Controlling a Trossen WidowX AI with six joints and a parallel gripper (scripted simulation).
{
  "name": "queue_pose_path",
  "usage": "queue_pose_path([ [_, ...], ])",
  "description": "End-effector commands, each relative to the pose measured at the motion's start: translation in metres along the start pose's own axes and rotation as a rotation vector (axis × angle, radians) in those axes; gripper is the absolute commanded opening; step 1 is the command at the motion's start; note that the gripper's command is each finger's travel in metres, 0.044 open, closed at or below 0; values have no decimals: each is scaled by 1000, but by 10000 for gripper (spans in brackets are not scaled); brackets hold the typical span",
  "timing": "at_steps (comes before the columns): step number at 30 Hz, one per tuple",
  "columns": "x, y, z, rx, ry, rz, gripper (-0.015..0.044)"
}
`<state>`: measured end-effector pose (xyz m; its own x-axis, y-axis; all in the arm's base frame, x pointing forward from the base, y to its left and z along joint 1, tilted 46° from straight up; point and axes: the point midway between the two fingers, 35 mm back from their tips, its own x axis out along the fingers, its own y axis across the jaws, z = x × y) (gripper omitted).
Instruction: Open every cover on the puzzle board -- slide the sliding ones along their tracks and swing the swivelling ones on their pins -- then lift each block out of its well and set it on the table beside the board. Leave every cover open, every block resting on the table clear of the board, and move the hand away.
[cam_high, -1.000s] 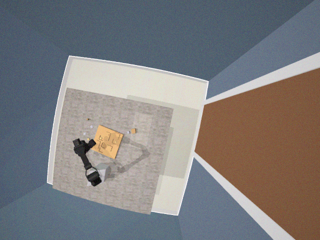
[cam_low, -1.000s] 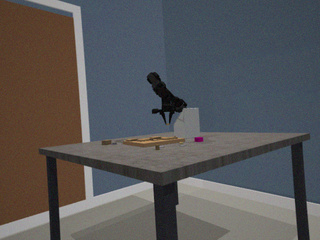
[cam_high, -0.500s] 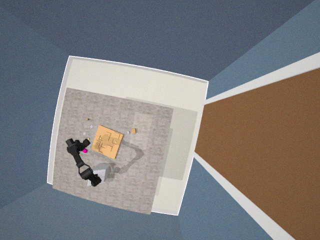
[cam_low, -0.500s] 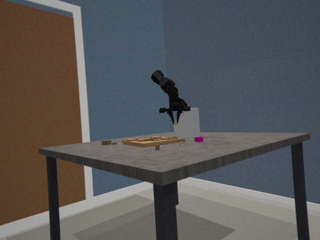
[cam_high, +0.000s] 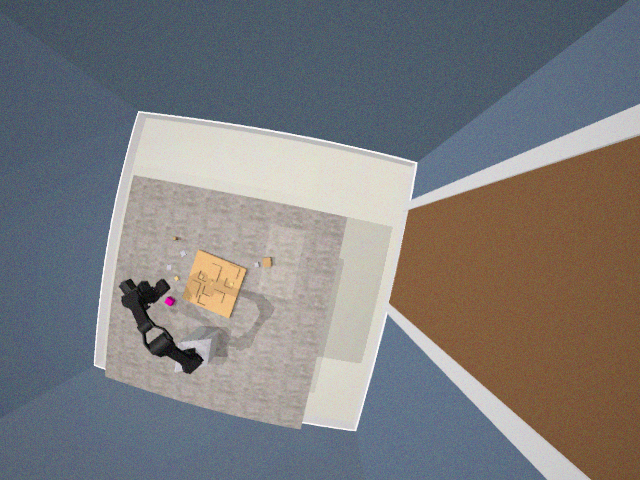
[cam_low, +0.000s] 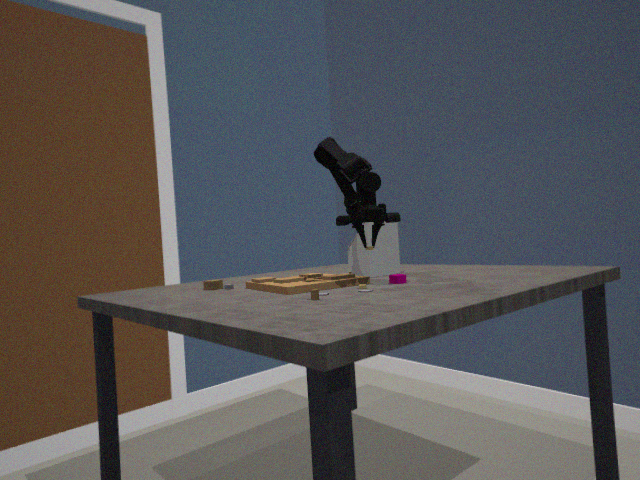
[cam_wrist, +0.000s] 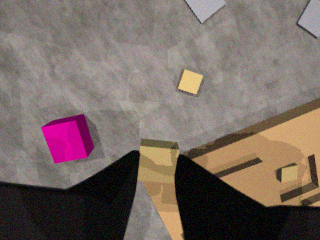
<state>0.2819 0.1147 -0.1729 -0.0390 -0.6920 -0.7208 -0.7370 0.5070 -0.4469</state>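
My gripper (cam_low: 370, 247) (cam_wrist: 157, 160) is shut on a small pale yellow block (cam_wrist: 158, 161), held above the table just off the board's edge. The wooden puzzle board (cam_high: 224, 308) (cam_low: 289, 288) (cam_wrist: 300, 131) lies flat, with dark slots and outlines. A small yellow piece (cam_wrist: 289, 173) (cam_high: 202, 276) sits on it inside a dark-edged recess, and another yellow piece (cam_high: 231, 284) is farther right. A yellow block (cam_wrist: 190, 81) (cam_high: 176, 278) (cam_low: 362, 286) rests on the table beside the board. A small brown block (cam_high: 175, 238) (cam_low: 314, 295) stands farther off. The covers' exact positions are too small to tell.
A magenta block (cam_high: 169, 301) (cam_low: 397, 279) (cam_wrist: 67, 140) is on the table near the hand. Flat grey pieces (cam_high: 183, 253) (cam_wrist: 205, 7) lie beyond the yellow block. A wooden block (cam_high: 267, 261) (cam_low: 212, 284) is across the board. A pale upright box (cam_low: 385, 253) stands behind.
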Motion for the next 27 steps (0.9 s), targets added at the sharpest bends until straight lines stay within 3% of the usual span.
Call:
queue_pose_path([
  [1, 3, 14, 5, 3, 9, 3, 80],
  [27, 40, 18, 10, 3, 9, 1, 80],
])
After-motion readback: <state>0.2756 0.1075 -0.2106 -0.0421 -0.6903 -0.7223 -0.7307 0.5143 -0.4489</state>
